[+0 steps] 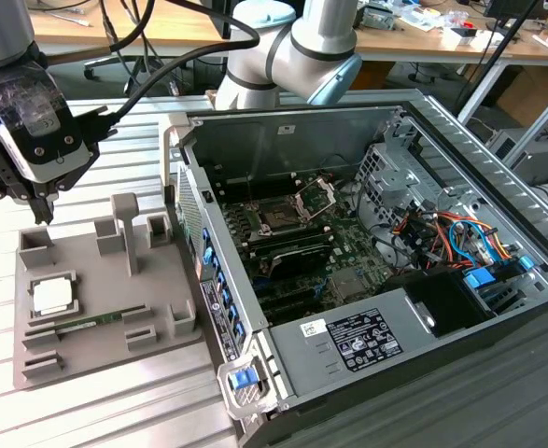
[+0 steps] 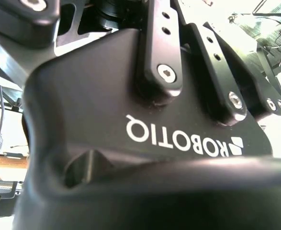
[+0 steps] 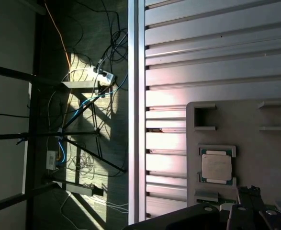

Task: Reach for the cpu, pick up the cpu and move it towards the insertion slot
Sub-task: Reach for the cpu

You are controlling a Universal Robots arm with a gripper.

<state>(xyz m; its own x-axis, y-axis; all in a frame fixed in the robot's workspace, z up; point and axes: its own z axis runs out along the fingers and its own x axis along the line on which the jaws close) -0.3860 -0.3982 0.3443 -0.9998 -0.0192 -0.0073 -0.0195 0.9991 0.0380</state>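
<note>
Exterior view: gripper [image 1: 40, 211] hangs above the grey tray [image 1: 96, 350], cpu [image 1: 51, 297] lying below the fingers, not touched. The fingers are shut; insertion slot [image 1: 280, 219] well away.

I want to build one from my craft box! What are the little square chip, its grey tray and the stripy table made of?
The cpu: probably metal on top, pale, silvery, smooth. The grey tray: likely plastic, dull and blocky, no shine. The table: looks like aluminium, ribbed slats gleaming in the light.
</note>
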